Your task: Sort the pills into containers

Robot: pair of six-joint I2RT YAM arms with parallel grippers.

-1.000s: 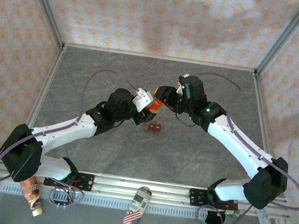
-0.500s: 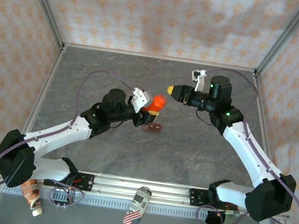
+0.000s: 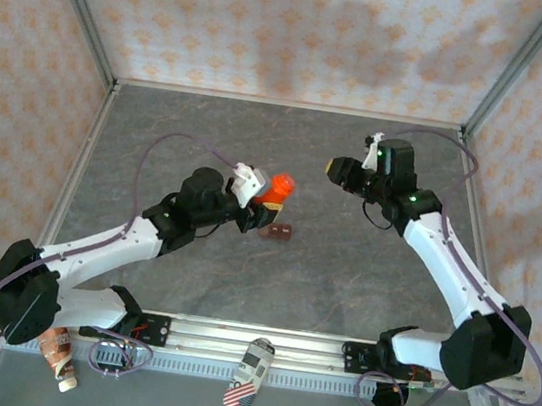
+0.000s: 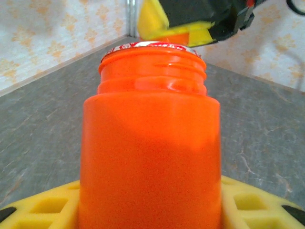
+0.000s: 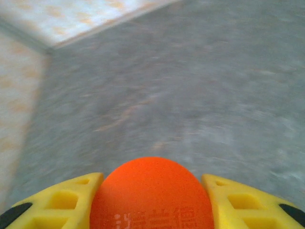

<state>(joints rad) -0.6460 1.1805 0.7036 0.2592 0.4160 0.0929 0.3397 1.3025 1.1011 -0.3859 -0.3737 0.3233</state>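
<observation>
While the left gripper clamps a bright orange bottle above the middle of the grey marbled table, the right gripper hangs apart from it, to the right and further back, its jaws closed on the bottle's orange cap. The left wrist camera shows the bottle held between yellow fingers, its threaded neck uncapped and a red-and-white rim ringing the mouth; whether a seal covers the opening cannot be told. Beyond the mouth in that view appears a yellow pad of the right gripper. From the right wrist, the round cap sits pinched between yellow fingers, raised lettering on its top, the table beyond it blurred. The containers, a small dark reddish-brown oblong box, lie flat on the table just on the near side of the held bottle, touched by neither arm; the compartments are too small to make out from above. A flag-patterned item rests by the rail at the table's near edge, between the two arm bases
</observation>
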